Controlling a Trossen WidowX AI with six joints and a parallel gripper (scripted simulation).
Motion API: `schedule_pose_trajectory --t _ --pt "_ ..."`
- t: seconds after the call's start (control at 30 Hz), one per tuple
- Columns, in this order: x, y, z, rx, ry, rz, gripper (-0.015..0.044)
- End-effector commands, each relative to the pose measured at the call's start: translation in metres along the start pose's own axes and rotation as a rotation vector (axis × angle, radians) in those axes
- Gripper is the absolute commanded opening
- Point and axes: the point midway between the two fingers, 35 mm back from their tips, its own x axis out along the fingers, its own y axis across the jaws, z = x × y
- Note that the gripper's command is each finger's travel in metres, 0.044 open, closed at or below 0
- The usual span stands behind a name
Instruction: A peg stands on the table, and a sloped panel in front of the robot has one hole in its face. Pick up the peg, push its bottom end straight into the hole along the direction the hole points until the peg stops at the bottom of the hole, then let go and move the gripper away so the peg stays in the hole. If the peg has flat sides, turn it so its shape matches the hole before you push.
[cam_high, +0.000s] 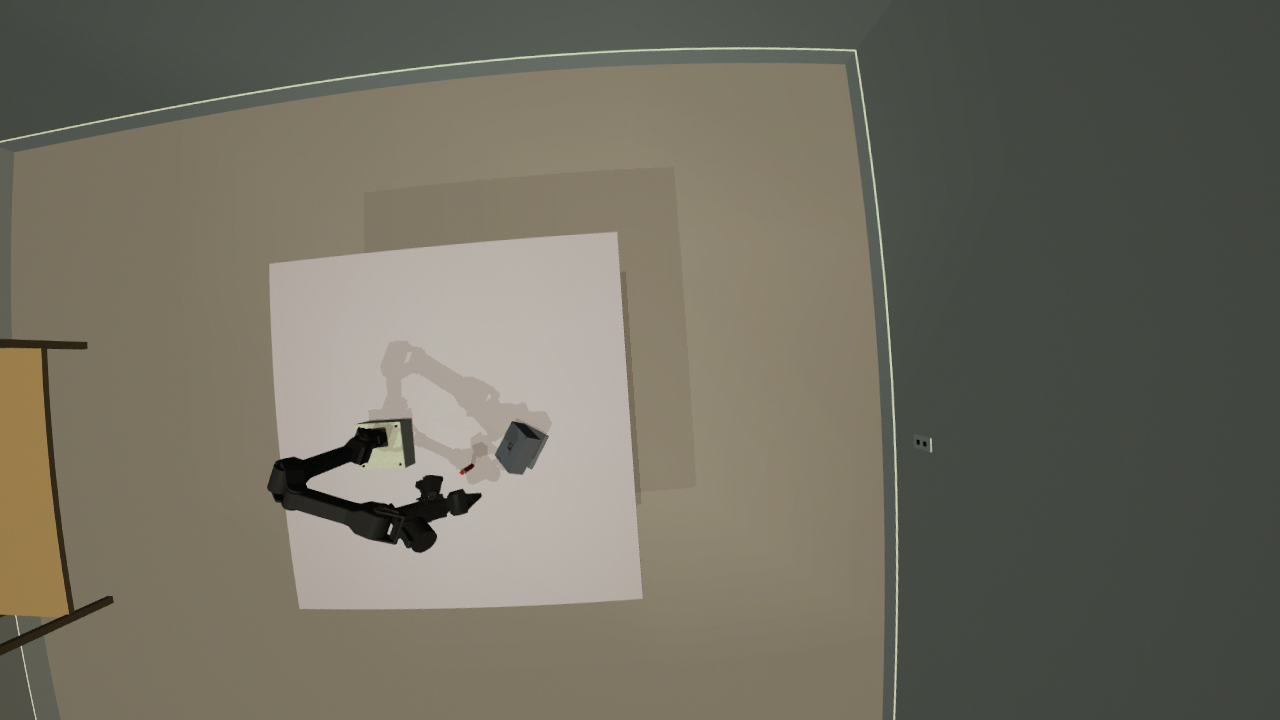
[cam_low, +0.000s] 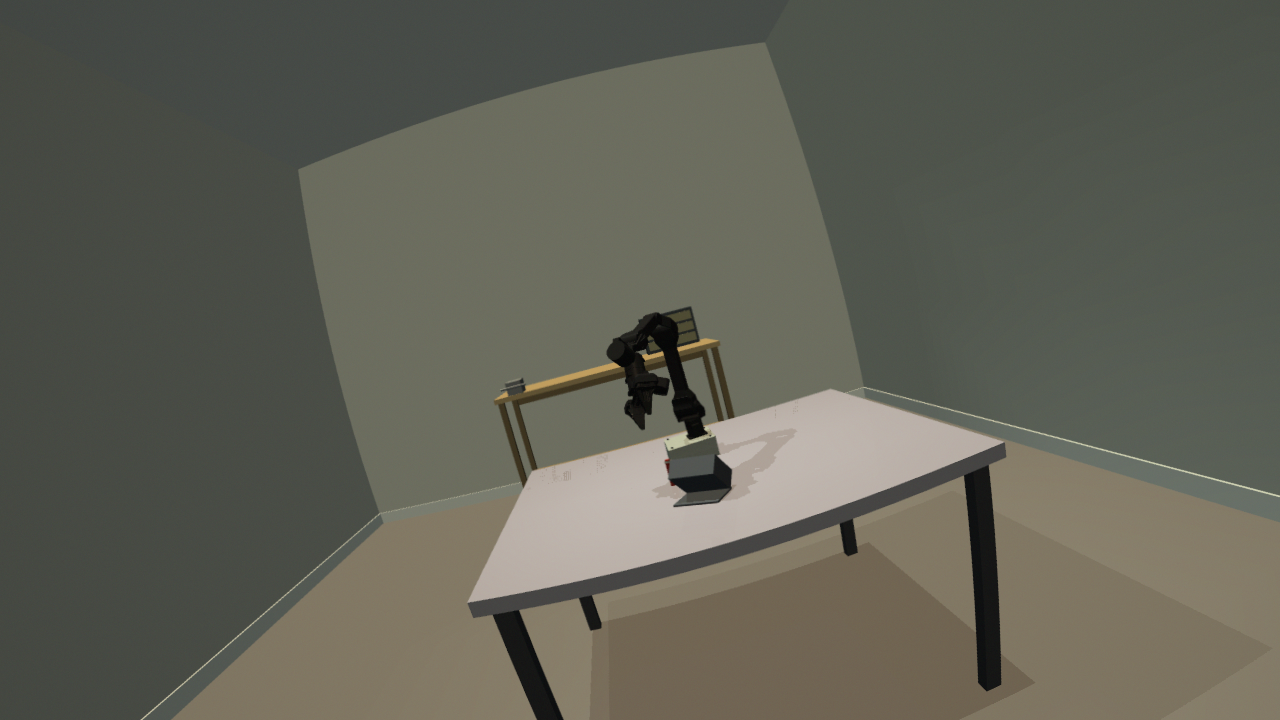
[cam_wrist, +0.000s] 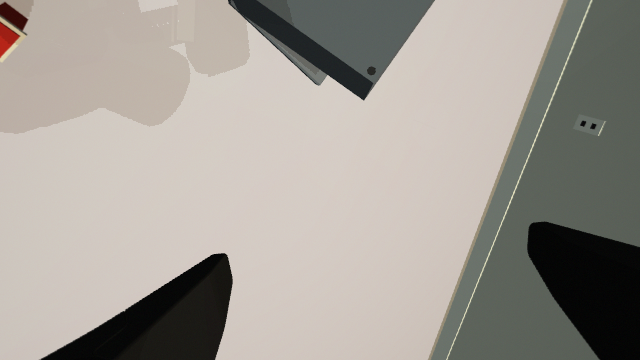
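Peg (cam_wrist: 7, 37) cut off at frame edge

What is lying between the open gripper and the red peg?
Nothing: in the top view only bare table separates the gripper from the peg.

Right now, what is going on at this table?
A black single-arm robot is reaching over the pale grey table with its tool open and empty. The small red peg stands on the table between the robot's pale base block and the dark grey sloped panel, untouched. The tool hovers above the table near the peg, not around it. Nothing has been picked up, and the peg is not in the panel.
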Motion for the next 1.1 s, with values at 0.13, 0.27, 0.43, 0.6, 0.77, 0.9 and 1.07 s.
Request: schedule_pose_trajectory --t 0.13,0.27,0.43,0.6,0.77,0.9,1.07 --pt "0.028 0.040 0.025 -0.200 -0.102 0.185 0.0440" --pt "0.036 0.058 0.037 -0.297 -0.158 0.260 0.0440" --pt "0.043 0.081 0.050 -0.421 -0.238 0.348 0.0440" --pt "0.048 0.103 0.064 -0.546 -0.329 0.429 0.0440" --pt "0.050 0.112 0.069 -0.608 -0.378 0.465 0.0440" --pt "0.050 0.112 0.069 -0.608 -0.378 0.465 0.0440" --pt "0.052 0.113 0.069 -0.608 -0.378 0.465 0.0440"
